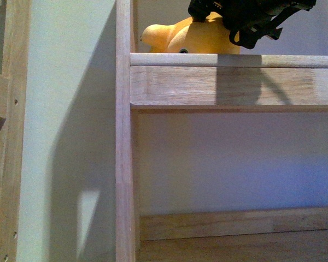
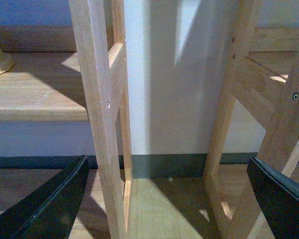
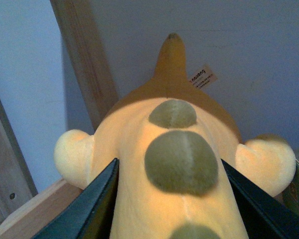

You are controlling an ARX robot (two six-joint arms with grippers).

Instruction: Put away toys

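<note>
The orange-yellow plush animal lies on the upper shelf of a wooden rack, partly hidden behind the shelf's front rail. My right gripper is shut on it from the right and above. In the right wrist view the plush fills the space between the two black fingers, showing olive spots and a small tag. My left gripper is open and empty, raised above shelf level, facing a wooden upright.
The rack's vertical post stands left of the plush. A lower shelf runs below. A second wooden frame stands to one side in the left wrist view, with a pale wall and dark baseboard behind.
</note>
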